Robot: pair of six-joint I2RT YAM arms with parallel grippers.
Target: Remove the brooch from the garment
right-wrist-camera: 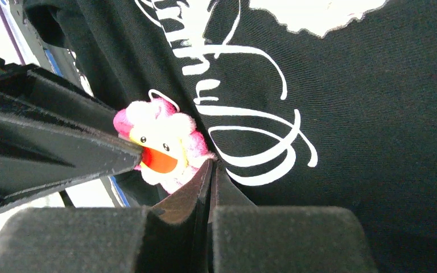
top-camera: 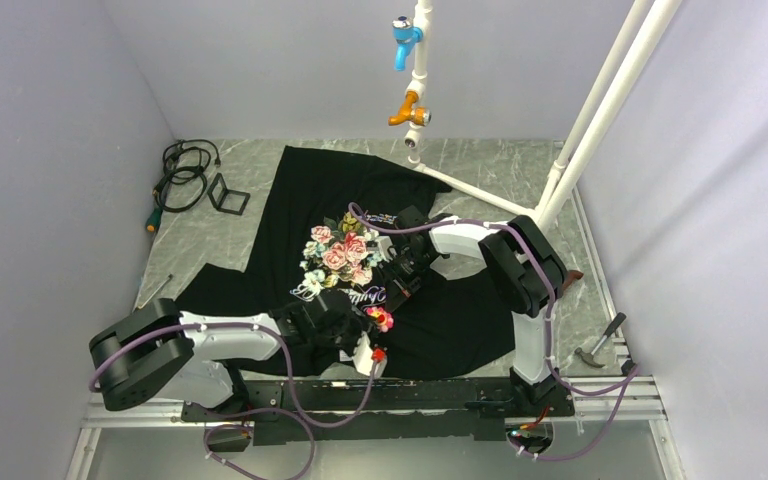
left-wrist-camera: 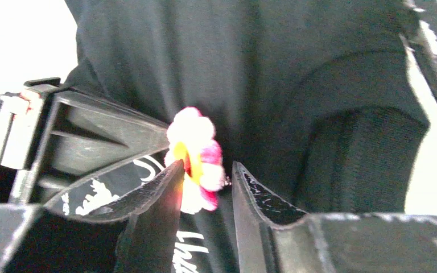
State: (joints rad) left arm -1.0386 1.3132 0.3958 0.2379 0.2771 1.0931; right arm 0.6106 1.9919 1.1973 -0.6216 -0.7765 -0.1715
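The black garment point(top-camera: 460, 310) lies spread on the table, its rose print point(top-camera: 342, 255) at the middle. The pink-and-yellow flower brooch point(top-camera: 381, 319) sits on a raised fold just below the white script. My left gripper point(top-camera: 370, 335) is closing round the brooch point(left-wrist-camera: 196, 153): one finger point(left-wrist-camera: 159, 193) is at its face and the other point(left-wrist-camera: 250, 193) nears its pin side. My right gripper point(right-wrist-camera: 211, 165) is shut flat on a pinch of black fabric point(right-wrist-camera: 330, 114) right beside the brooch point(right-wrist-camera: 159, 142). It reaches in from the right in the top view point(top-camera: 398, 290).
A coiled black cable point(top-camera: 182, 178) and a small black stand point(top-camera: 228, 195) lie at the back left. A thin tool point(top-camera: 155, 290) lies left of the shirt and a hammer point(top-camera: 600, 340) at the right edge. A white pipe frame point(top-camera: 600, 110) with two taps point(top-camera: 410, 110) rises behind.
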